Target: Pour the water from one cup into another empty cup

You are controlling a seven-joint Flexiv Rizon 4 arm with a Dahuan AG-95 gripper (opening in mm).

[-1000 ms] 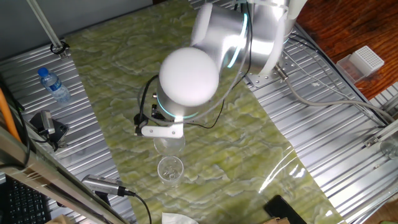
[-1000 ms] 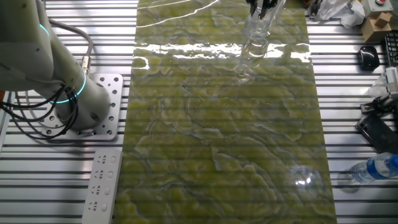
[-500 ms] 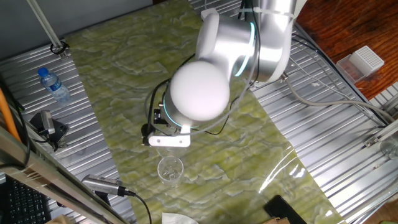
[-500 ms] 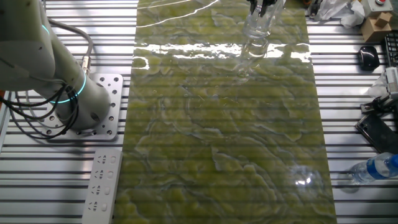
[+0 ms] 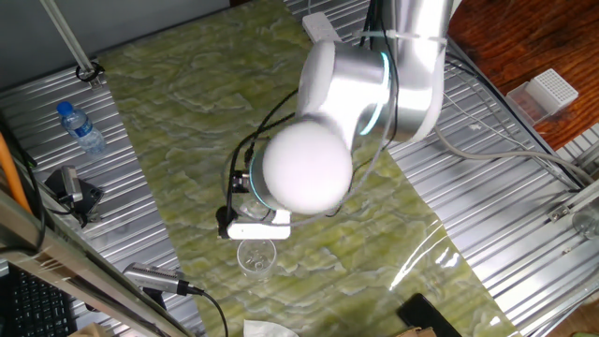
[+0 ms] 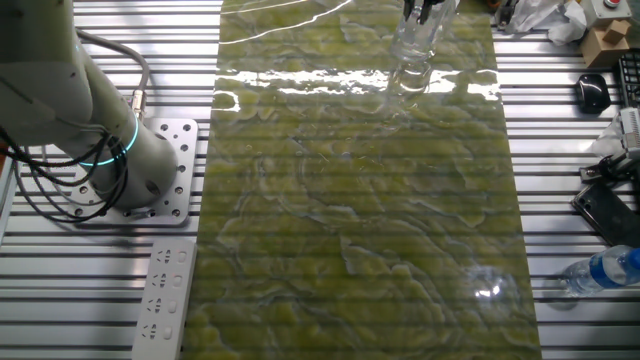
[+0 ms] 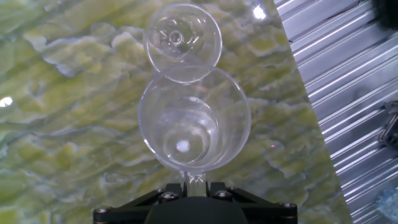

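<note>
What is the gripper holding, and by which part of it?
The gripper holds a clear glass cup by its handle, above the green mat, beside a second glass.

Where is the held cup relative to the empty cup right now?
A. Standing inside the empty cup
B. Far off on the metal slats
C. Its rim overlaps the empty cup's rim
C: in the hand view, the held cup in the pincer overlaps the empty cup's rim.

- Bright, even overhead light; shadows are faint.
- White glare streaks across the glossy green mat near its far end.
- The hand view is sharp, with small highlights on the glass.
</note>
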